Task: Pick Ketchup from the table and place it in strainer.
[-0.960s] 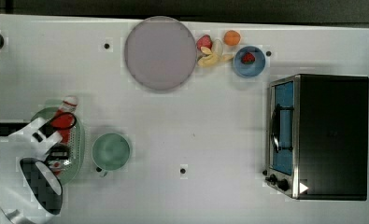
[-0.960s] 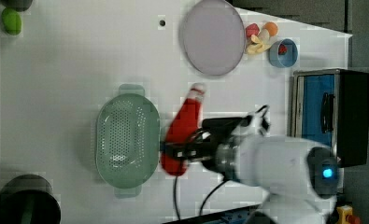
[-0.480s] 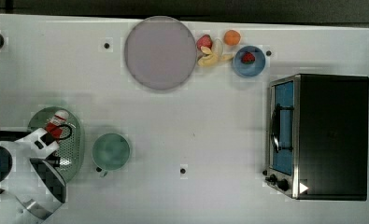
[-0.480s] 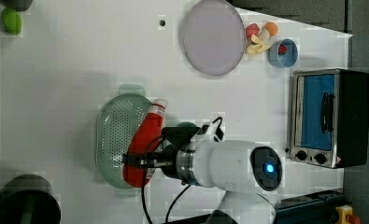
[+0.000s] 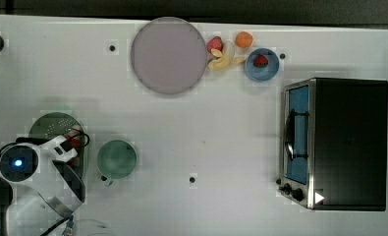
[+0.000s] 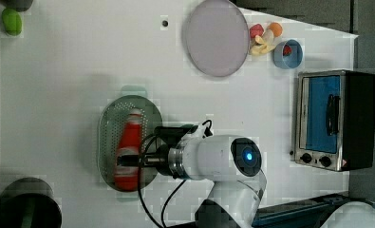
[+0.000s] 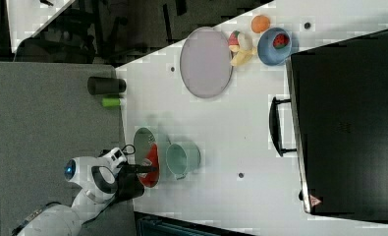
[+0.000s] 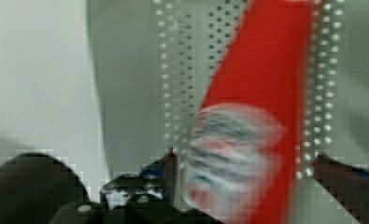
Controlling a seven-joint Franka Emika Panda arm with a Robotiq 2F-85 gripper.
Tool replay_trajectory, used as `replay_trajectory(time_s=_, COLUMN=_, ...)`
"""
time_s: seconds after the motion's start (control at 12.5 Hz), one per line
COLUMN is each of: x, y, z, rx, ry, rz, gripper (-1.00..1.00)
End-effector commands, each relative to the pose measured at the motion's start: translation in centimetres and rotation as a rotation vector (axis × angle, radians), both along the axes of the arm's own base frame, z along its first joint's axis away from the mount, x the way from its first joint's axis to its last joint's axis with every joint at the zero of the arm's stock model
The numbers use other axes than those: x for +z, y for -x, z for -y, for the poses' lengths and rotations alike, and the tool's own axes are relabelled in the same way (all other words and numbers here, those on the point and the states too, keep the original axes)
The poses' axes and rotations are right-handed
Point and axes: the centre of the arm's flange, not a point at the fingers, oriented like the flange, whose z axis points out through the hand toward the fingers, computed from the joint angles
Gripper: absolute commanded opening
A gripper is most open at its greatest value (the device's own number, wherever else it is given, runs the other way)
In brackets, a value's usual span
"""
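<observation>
Red, slim plastic ketchup squeeze bottle (image 6: pixel 127 154) lies inside the pale green perforated oval strainer (image 6: pixel 110 124); tool (image 8: pixel 244 170) spread wide around it. Probably light, slippery, squashy; best gripped mid-body.

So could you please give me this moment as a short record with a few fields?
ketchup bottle: lying inside the strainer, cap toward the left view's top
strainer: pale green, on the white table, beside the green cup
hand: open, fingers either side of the bottle's label, not clamped
plate: grey-lilac, with nothing on it
blue bowl: holds a strawberry
toaster oven: at the top view's right, door closed
</observation>
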Motion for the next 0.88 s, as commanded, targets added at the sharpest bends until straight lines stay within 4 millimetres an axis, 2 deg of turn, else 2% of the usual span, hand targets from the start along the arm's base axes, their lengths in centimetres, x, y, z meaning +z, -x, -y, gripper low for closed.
replay_trajectory(time_s=0.08, x=6.6, y=-2.3, z=-1.4, rx=-0.143, ry=-0.034, rz=0.116, gripper=1.0)
replay_trajectory(time_s=0.32, x=13.2, y=-5.1, z=1.4, rx=-0.245, ry=0.032, rz=0.191, gripper=1.0)
replay_trajectory(time_s=0.72, x=24.6, y=-10.3, z=10.1, rx=-0.452, ry=0.123, rz=0.088, gripper=1.0)
replay_trajectory(time_s=0.88, x=29.5, y=-12.3, z=14.9, rx=-0.553, ry=0.128, rz=0.043, gripper=1.0)
